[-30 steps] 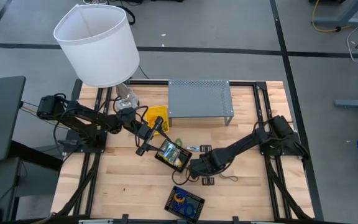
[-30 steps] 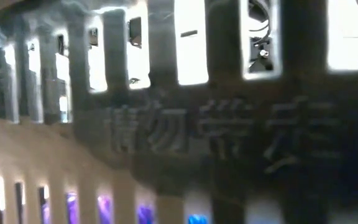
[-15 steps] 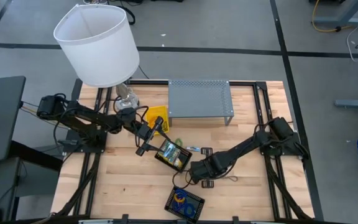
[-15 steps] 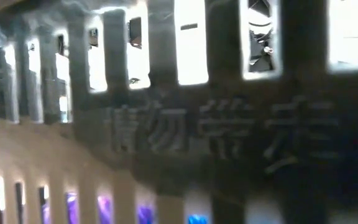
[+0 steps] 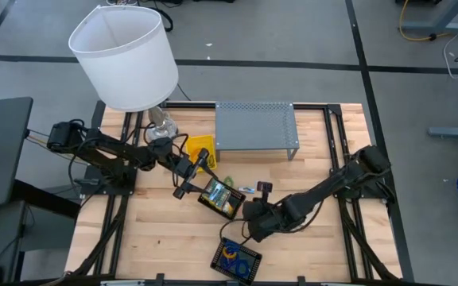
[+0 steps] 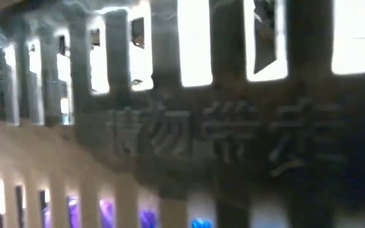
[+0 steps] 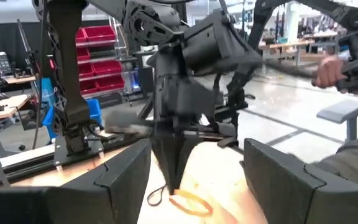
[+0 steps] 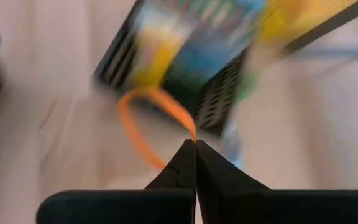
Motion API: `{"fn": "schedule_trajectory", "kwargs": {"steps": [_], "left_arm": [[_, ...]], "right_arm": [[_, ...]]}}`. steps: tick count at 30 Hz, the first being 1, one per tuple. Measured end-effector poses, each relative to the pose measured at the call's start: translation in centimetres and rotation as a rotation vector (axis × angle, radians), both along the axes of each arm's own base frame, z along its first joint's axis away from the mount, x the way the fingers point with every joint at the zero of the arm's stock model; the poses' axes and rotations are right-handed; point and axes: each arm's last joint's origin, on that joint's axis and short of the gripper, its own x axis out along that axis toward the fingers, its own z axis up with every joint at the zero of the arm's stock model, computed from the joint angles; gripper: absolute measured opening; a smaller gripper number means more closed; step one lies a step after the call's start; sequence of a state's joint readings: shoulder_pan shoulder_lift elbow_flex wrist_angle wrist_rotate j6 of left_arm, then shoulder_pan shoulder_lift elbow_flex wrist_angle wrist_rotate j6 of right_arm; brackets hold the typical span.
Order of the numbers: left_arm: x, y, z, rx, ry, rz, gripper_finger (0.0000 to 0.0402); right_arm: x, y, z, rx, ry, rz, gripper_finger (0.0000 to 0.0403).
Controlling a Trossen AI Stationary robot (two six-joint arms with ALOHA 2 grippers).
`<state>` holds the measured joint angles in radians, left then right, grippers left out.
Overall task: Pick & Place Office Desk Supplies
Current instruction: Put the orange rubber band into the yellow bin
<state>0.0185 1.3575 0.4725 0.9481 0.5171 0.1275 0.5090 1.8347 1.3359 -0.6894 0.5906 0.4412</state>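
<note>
Table (image 5: 165,246): pale wood planks in a black frame, seen whole only from above.

Right gripper (image 5: 249,223): low at centre front, between the two trays. Its wrist view shows the fingers (image 8: 194,163) pinched tight on a thin orange band (image 8: 145,121), whose loop hangs just beside a tray's slotted wall. The left wrist view shows the same gripper (image 7: 169,177) from the far side, tips down, the orange band (image 7: 188,202) beneath them.

Left gripper (image 5: 188,176): jaws spread wide, holding nothing, just beside the upper tray.

Upper tray (image 5: 219,197): black slotted, tilted, holding a yellow-green crayon box.

Lower tray (image 5: 234,259): black slotted, at the front edge, with blue and orange bands inside.


Shelf (image 5: 255,125): grey perforated metal, at the back.

Yellow container (image 5: 200,148): left of the shelf.

Lamp (image 5: 124,56): white drum shade, back left.

Low view: blocked by a blurred slotted wall; raised characters on it, unreadable.
</note>
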Motion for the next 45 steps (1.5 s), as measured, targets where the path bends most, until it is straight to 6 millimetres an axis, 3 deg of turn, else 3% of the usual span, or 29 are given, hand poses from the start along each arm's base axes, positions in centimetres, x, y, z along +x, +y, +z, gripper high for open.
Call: {"fn": "schedule_trajectory", "kwargs": {"steps": [7,13,23,40,45], "left_arm": [[0.0,-0.6,0.5,-0.040,-0.032,0.032,0.0260],[0.2,-1.1,0.5,-0.080,-0.032,0.184,0.0260],[0.3,-0.8,0.4,-0.199,0.013,0.320,0.0260],[0.4,-0.3,-0.3,-0.213,0.065,0.487,0.0257],[0.4,-0.3,-0.3,-0.189,0.061,0.487,0.0205]], "right_arm": [[1.3,-1.5,3.6,-0.231,-0.283,-0.104,0.0000],[3.3,-3.4,4.7,-0.305,-0.385,-0.151,0.0000],[4.9,-5.7,5.8,-0.356,-0.453,-0.185,0.0000],[5.4,-5.5,6.4,-0.339,-0.495,-0.138,0.0000],[5.4,-5.3,6.4,-0.332,-0.497,-0.120,0.0000]]}}
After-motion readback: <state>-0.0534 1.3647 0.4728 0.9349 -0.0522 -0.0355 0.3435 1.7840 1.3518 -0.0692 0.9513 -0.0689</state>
